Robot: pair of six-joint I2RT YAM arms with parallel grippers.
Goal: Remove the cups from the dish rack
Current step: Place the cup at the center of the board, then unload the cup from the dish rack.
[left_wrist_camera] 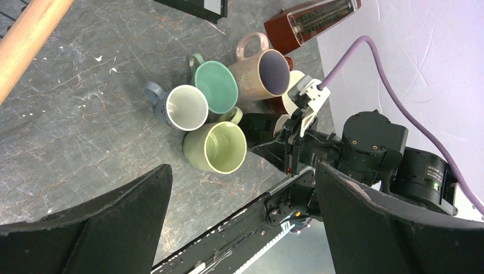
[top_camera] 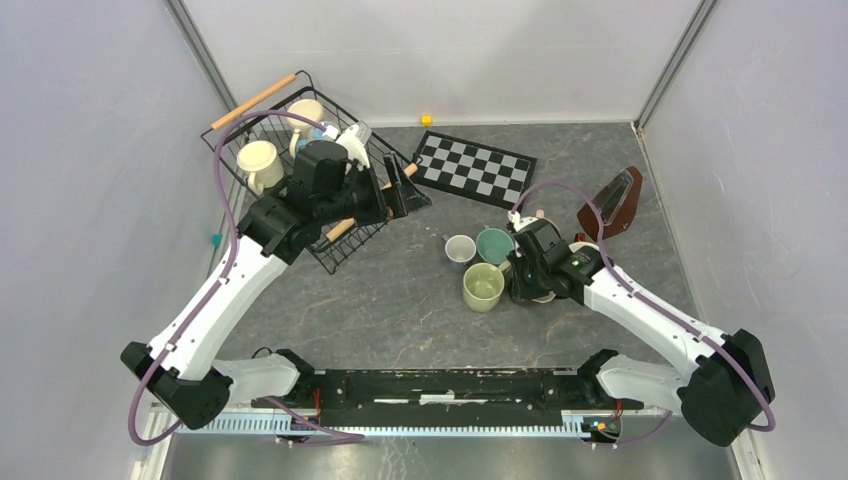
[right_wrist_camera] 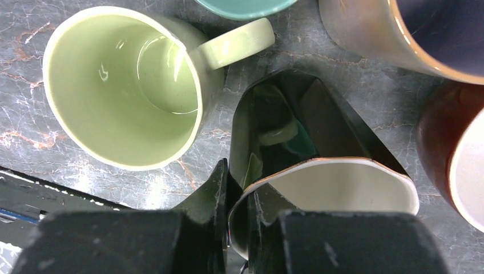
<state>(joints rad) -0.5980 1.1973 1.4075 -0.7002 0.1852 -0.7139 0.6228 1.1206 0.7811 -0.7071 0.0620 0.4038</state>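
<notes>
The black wire dish rack (top_camera: 236,141) sits tilted at the back left and holds a cream cup (top_camera: 259,161), a second cream cup (top_camera: 306,111) and a blue-and-white one (top_camera: 330,134). My left gripper (top_camera: 405,196) hovers open and empty at the rack's right rim, and it shows the same in its wrist view (left_wrist_camera: 241,185). My right gripper (right_wrist_camera: 238,197) is shut on the rim of a black cup (right_wrist_camera: 337,188) with a white inside. That cup is low among the cups on the table: light green (top_camera: 483,286), grey-white (top_camera: 459,250) and teal (top_camera: 494,244).
In the left wrist view, a pink cup (left_wrist_camera: 259,73) and a brown cup (left_wrist_camera: 288,94) stand behind the black one. The brown metronome (top_camera: 612,203) is at the right. The checkered board (top_camera: 475,168) lies at the back centre, with a small yellow cube (top_camera: 426,120) beyond it.
</notes>
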